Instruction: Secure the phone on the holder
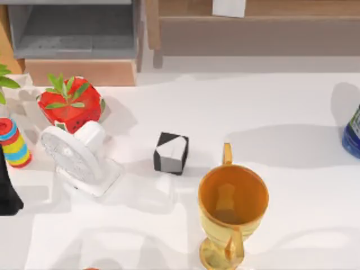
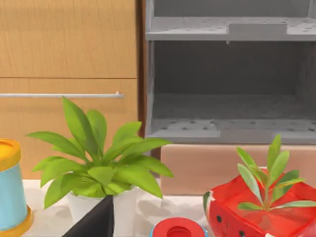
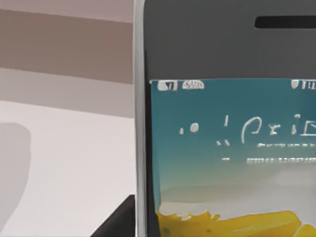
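Observation:
The phone (image 3: 227,148) stands very close in the right wrist view, upright. It has a dark face, a silvery edge and a lit screen that fades from teal to yellow. A dark corner of my right gripper (image 3: 116,222) shows beside the phone's lower edge, and I cannot tell whether it grips the phone. A black-and-white cube-shaped block (image 1: 171,153), seemingly the holder, sits at the middle of the table. My left gripper (image 1: 8,194) stays parked at the table's left edge.
A gold trophy cup (image 1: 232,205) stands just right of the cube near the front. A white fan (image 1: 79,157), a red watermelon planter (image 1: 70,107) and a striped stack (image 1: 15,143) fill the left. At the right edge stands a blue bottle (image 1: 352,135).

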Available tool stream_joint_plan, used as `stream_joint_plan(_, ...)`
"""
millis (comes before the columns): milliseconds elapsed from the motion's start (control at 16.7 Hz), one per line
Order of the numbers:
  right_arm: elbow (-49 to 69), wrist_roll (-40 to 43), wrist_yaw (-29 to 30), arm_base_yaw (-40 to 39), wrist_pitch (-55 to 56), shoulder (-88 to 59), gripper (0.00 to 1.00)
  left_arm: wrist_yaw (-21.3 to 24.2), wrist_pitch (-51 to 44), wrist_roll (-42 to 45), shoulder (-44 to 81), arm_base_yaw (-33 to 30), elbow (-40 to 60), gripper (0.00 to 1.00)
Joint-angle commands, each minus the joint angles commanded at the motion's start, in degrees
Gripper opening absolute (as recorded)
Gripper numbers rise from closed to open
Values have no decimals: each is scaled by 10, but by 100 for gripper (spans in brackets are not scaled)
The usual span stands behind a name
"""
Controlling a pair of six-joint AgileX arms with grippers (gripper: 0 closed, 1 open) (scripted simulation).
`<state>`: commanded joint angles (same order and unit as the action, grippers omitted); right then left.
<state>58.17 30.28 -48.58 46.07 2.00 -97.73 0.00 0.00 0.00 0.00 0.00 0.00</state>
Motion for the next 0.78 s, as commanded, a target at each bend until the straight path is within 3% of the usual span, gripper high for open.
stream_joint_plan(180,0,0,0,0,0,0,0,0,0,0,0,0,0,100)
stream_joint_plan(780,0,0,0,0,0,0,75,0,0,0,0,0,0,100)
